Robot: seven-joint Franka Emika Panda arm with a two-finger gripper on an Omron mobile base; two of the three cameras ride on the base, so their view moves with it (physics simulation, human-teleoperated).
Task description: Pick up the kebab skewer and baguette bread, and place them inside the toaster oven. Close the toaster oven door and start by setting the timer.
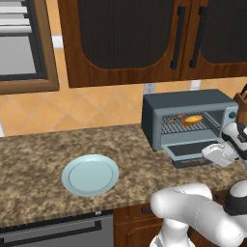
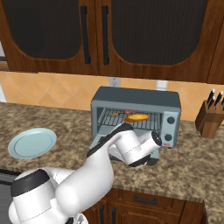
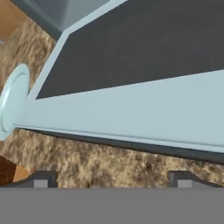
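The toaster oven (image 1: 185, 103) (image 2: 135, 98) stands on the counter with its door (image 1: 185, 150) (image 3: 131, 116) folded down flat. On the wire rack inside lie the golden baguette bread (image 1: 192, 119) (image 2: 136, 117) and, to its left, the kebab skewer (image 1: 175, 117) (image 2: 122, 113). My gripper (image 3: 113, 179) is open and empty, with its fingertips wide apart just in front of the door's outer edge. The door's dark handle bar (image 3: 131, 146) runs along that edge. In the left base view my hand (image 1: 219, 154) sits at the right front corner of the lowered door.
A pale blue plate (image 1: 90, 174) (image 2: 32, 142) (image 3: 11, 103) lies on the granite counter left of the oven. A wooden knife block (image 2: 211, 116) stands to the oven's right. Dark wooden cabinets hang above.
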